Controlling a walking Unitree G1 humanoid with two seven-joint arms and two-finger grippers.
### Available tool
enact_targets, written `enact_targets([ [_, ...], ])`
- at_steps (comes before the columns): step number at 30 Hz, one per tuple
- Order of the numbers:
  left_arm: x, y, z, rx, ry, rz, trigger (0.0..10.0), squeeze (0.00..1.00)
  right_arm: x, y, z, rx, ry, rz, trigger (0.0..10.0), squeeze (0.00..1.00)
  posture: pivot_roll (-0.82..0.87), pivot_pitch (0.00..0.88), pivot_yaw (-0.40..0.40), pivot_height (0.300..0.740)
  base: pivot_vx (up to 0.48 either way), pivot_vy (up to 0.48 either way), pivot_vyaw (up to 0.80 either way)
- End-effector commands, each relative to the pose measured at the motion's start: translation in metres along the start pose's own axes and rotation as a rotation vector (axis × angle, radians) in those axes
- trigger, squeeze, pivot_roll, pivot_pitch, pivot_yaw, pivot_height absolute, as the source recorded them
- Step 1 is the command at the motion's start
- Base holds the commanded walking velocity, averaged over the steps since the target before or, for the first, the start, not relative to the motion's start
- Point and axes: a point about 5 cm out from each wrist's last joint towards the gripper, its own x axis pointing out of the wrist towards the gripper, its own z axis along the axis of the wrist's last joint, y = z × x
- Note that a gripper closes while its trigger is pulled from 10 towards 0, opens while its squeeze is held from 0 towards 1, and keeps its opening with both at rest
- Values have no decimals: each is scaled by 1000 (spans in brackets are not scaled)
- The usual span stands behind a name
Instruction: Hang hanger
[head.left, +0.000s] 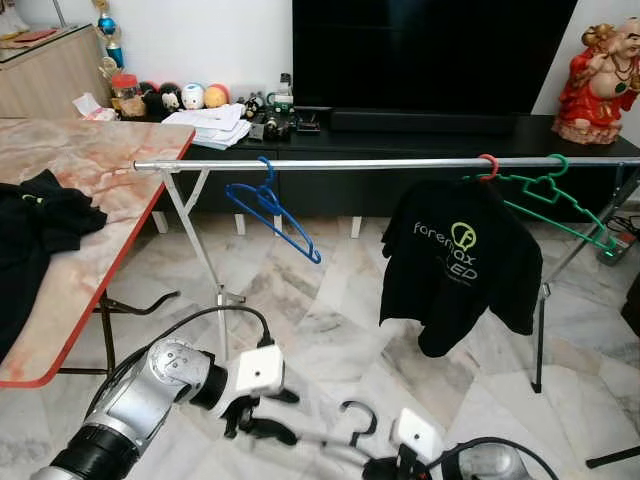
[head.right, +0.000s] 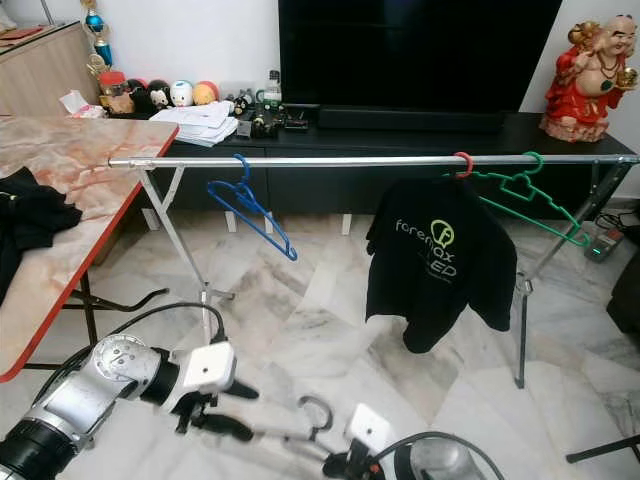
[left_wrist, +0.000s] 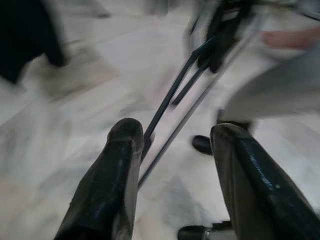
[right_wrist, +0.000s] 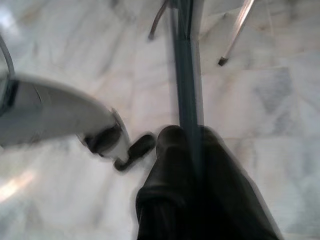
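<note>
Right wrist view shows the right gripper (right_wrist: 187, 150) with jaws closed on a dark hanger (right_wrist: 186, 75), held low over the marble floor (head.left: 330, 330). It looks light, thin, stiff and likely slippery, so I'd grip its straight bar, hook free. Left gripper (left_wrist: 172, 145), jaws apart, sits beside the same hanger without pinching. Both arms sit low, bent inward. Beyond, the rail (head.left: 400, 163) carries a blue hanger (head.left: 270, 208) and black shirt (head.left: 460, 265).

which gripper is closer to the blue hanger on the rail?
Left. The left gripper sits low, almost directly beneath the blue hanger; the right gripper is lower and further right, clamping a dark hanger.
</note>
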Motion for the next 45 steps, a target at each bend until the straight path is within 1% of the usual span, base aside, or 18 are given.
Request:
enact_targets([
  [1, -1, 4, -20, -75, 36, 174, 10000, 0, -2, -4, -6, 119, -60, -122, 0, 0, 93, 41, -25, 740, 0, 0, 0],
  [3, 0, 6, -39, -170, 81, 320, 10000, 0, -2, -7, -6, 211, -126, -215, 0, 0, 85, 44, -22, 740, 0, 0, 0],
  [5, 4, -3, -61, -267, 106, 435, 10000, 0, -3, -14, -4, 349, -224, -366, 0, 0, 80, 44, -19, 740, 0, 0, 0],
  [8, 10, -22, -91, -424, 173, 547, 10000, 0, -6, -22, -7, 522, -294, -578, 0, 0, 80, 44, -15, 740, 0, 0, 0],
  [10, 11, -42, -122, -545, 291, 663, 10000, 0, -13, -31, -8, 689, -358, -780, 0, 0, 79, 43, -11, 740, 0, 0, 0],
  [11, 11, -42, -122, -545, 291, 663, 10000, 0, -13, -31, -8, 689, -358, -780, 0, 0, 79, 43, -11, 740, 0, 0, 0],
  [13, 11, -56, -139, -580, 389, 702, 10000, 0, -18, -37, -7, 764, -391, -888, 0, 0, 79, 43, -11, 740, 0, 0, 0],
  [14, 11, -65, -148, -639, 416, 737, 10000, 0, -18, -39, -5, 815, -418, -917, 471, 0, 79, 43, -11, 740, 0, 0, 0],
  [15, 11, -72, -154, -700, 427, 766, 10000, 0, -17, -39, -3, 847, -440, -926, 3098, 0, 74, 39, -7, 740, 0, 0, 0],
  [16, 10, -80, -161, -764, 439, 796, 10000, 0, -15, -39, 1, 853, -455, -919, 9176, 0, 64, 32, -2, 740, 0, 0, 0],
  [17, 10, -85, -164, -801, 449, 817, 10000, 0, -13, -39, 3, 853, -462, -916, 9176, 0, 59, 30, 0, 740, 0, 0, 0],
  [18, 11, -97, -172, -821, 494, 825, 10000, 0, -8, -36, 9, 816, -452, -895, 10000, 0, 53, 27, 1, 740, 0, 0, 0],
  [19, 11, -119, -182, -877, 552, 841, 10000, 0, -1, -32, 15, 758, -434, -866, 10000, 0, 58, 23, -3, 740, 0, 0, 0],
  [23, 15, -158, -195, -1031, 635, 860, 10000, 0, 7, -25, 15, 692, -389, -832, 10000, 0, 60, 18, -11, 740, 0, 0, 0],
  [28, 20, -171, -196, -1124, 609, 889, 10000, 0, 7, -23, 15, 634, -373, -824, 10000, 0, 49, 0, -13, 740, 55, 0, 0],
  [34, 27, -162, -190, -1023, 621, 840, 10000, 0, 11, -21, 20, 569, -360, -796, 10000, 0, 47, 0, -9, 740, 446, 0, 0],
  [42, 34, -145, -181, -978, 584, 823, 10000, 0, 13, -20, 22, 552, -355, -795, 10000, 0, 21, 0, 6, 740, 436, 0, 0],
  [45, 32, -150, -183, -966, 589, 811, 10000, 0, 13, -19, 22, 551, -354, -798, 10000, 0, 13, 0, 7, 740, 444, 0, 0],
])
